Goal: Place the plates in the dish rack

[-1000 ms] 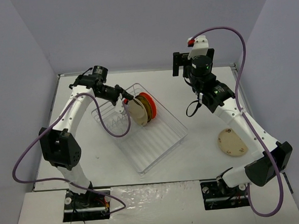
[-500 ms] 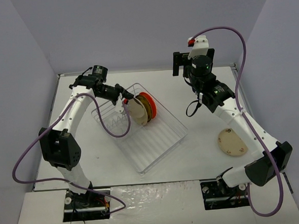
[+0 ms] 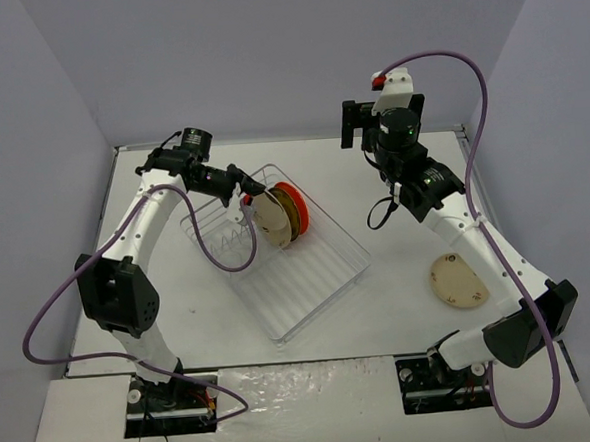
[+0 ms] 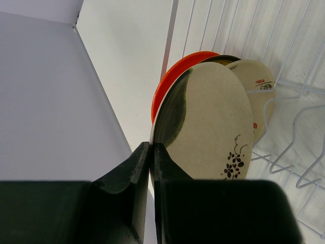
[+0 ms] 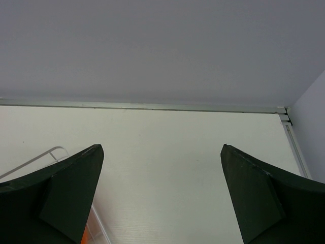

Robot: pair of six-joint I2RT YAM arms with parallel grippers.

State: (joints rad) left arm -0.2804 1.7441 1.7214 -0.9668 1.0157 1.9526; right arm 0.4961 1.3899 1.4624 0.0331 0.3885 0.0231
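The white-wire dish rack (image 3: 309, 280) lies at an angle in the middle of the table. At its far end stand an orange-red plate (image 3: 295, 202), a dark patterned plate (image 4: 222, 57) and a cream plate (image 4: 262, 84). My left gripper (image 3: 245, 196) is shut on the rim of another cream plate (image 3: 271, 222) with a black flower mark (image 4: 208, 122), held upright just in front of these three plates. One more cream plate (image 3: 457, 281) lies flat on the table at the right. My right gripper (image 3: 353, 125) is open and empty, raised near the back wall, with only bare table between its fingers (image 5: 160, 148).
The rack's wire divider prongs (image 4: 292, 152) stand beside the held plate. The rack's near half (image 3: 299, 291) holds no plates. A corner of the rack (image 5: 51, 152) shows at the lower left of the right wrist view. Grey walls close the table on three sides.
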